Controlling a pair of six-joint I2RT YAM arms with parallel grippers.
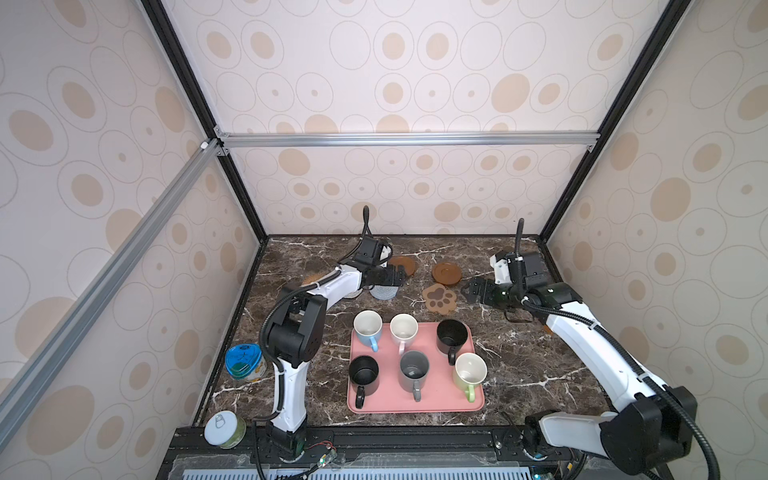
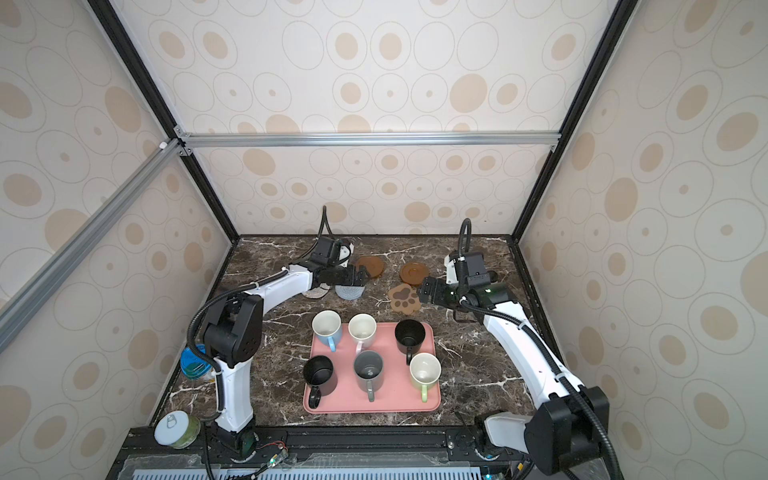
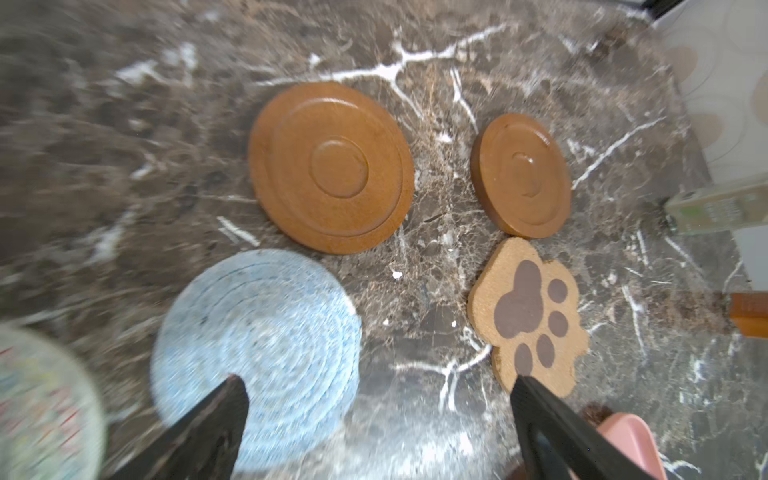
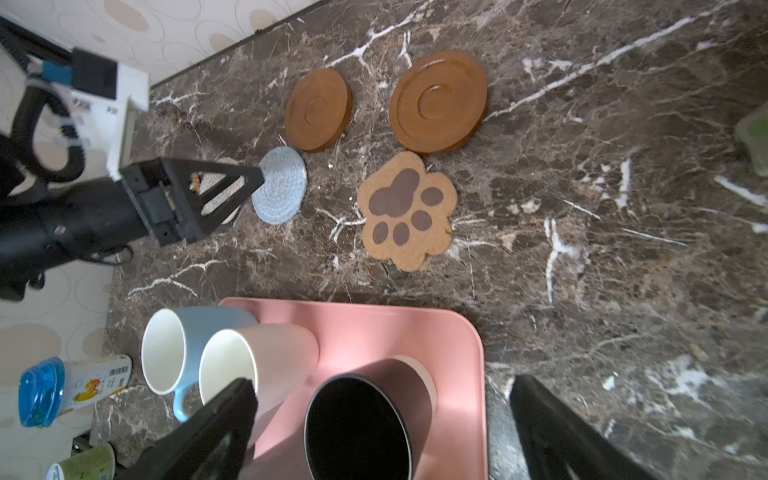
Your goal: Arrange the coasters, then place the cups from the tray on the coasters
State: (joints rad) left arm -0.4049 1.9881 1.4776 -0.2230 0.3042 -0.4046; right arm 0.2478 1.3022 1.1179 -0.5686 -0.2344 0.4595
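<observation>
white-lidded can (image 1: 224,430) at front edge. six cups (image 1: 413,370) upright on pink tray (image 1: 436,399) behind it. left claw (image 1: 400,277) wide open over grey-blue coaster (image 1: 384,293) edge. right claw (image 1: 467,291) wide open just beside paw coaster (image 1: 439,298).

Bare tabletop (image 1: 536,374) right of the tray (image 1: 440,392) — cups (image 1: 413,370) crowd it.
</observation>
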